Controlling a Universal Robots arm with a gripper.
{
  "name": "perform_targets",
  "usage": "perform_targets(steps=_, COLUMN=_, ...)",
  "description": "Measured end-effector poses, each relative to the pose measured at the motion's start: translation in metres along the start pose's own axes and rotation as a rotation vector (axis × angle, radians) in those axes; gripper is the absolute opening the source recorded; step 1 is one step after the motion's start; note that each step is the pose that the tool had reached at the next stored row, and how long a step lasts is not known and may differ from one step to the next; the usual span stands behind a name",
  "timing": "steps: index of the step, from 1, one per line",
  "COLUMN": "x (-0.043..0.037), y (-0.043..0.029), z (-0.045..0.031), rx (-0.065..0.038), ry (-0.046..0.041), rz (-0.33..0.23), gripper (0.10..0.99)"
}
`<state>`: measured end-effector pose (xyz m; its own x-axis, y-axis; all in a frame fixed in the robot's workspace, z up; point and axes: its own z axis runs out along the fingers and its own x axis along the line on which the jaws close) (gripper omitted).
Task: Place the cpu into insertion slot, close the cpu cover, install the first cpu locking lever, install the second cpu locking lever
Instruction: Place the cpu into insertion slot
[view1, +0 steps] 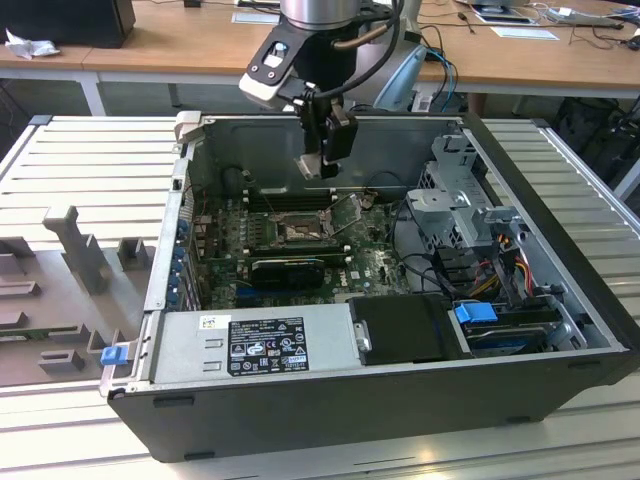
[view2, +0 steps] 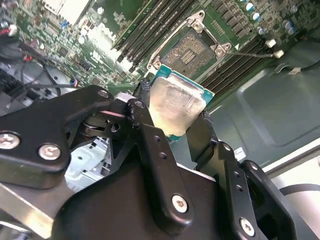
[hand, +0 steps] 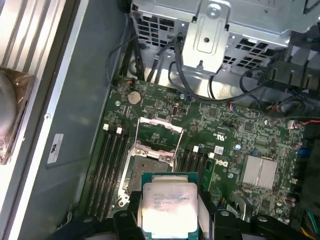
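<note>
My gripper (view1: 320, 163) hangs inside the open computer case, shut on the cpu (view1: 317, 165). The cpu (view2: 176, 107) is a flat square chip with a pale silver top and green edge, pinched by its sides between two black fingers (view2: 145, 112). Below and apart from it lies the insertion slot (hand: 147, 170), a square socket with a brownish pin field on the green motherboard (view1: 375, 262). The slot (view2: 192, 49) is uncovered. The cpu cover (hand: 159, 123), a thin metal frame, stands swung up at the slot's right side in the exterior view. In the first wrist view the cpu (hand: 170, 207) sits short of the slot.
Black memory slots (hand: 112, 165) flank the socket on both sides. A grey drive cage (view1: 460, 215) with cables fills the case on the exterior view's right; a power supply (view1: 255, 345) lies at the front. A thin wire lever (view2: 252, 52) sticks out beside the socket.
</note>
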<state>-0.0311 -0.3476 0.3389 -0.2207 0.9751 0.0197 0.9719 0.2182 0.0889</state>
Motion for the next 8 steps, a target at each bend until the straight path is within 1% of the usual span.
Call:
perform_targets(steps=2, x=0.0, y=0.0, z=0.0008, rx=-0.001, ry=-0.0043, rz=0.048, gripper=0.533)
perform_targets(steps=5, x=0.0, y=-0.0001, z=0.0018, rx=-0.001, ry=-0.0077, rz=0.085, gripper=0.533)
perform_targets(steps=6, x=0.0, y=-0.0002, z=0.0026, rx=-0.002, ry=-0.0101, rz=0.111, gripper=0.533)
perform_targets(steps=7, x=-0.0001, y=-0.0003, z=0.0037, rx=-0.003, ry=-0.0135, rz=0.15, gripper=0.533)
perform_targets(steps=8, x=-0.0001, y=-0.0004, z=0.0047, rx=-0.003, ry=-0.0155, rz=0.173, gripper=0.533)
